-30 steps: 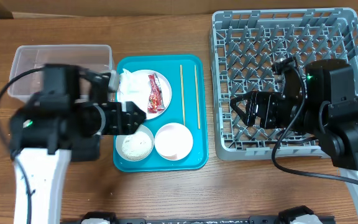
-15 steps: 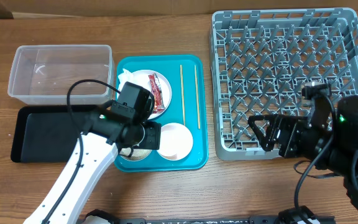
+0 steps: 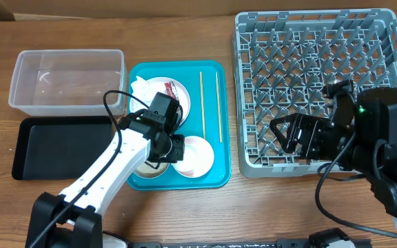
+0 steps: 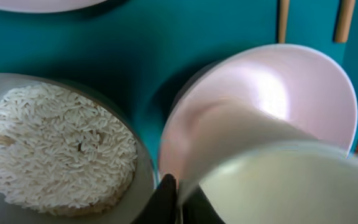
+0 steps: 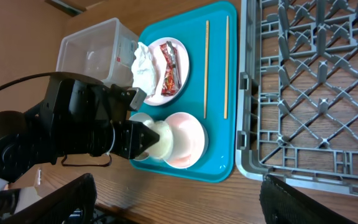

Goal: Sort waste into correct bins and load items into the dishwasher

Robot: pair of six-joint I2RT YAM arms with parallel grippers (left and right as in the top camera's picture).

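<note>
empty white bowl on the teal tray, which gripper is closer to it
Left. The left gripper is at the rim of the empty bowl; the right gripper hangs open over the dish rack.

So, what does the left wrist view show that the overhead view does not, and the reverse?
Only the left wrist view: the rice grains in their bowl, and the small white cup with the left hand shut on its rim. Only the overhead view: the grey dish rack, the clear tub, the black tray, the napkin and the open right hand. Both: the teal tray, the empty bowl and the chopsticks.
</note>
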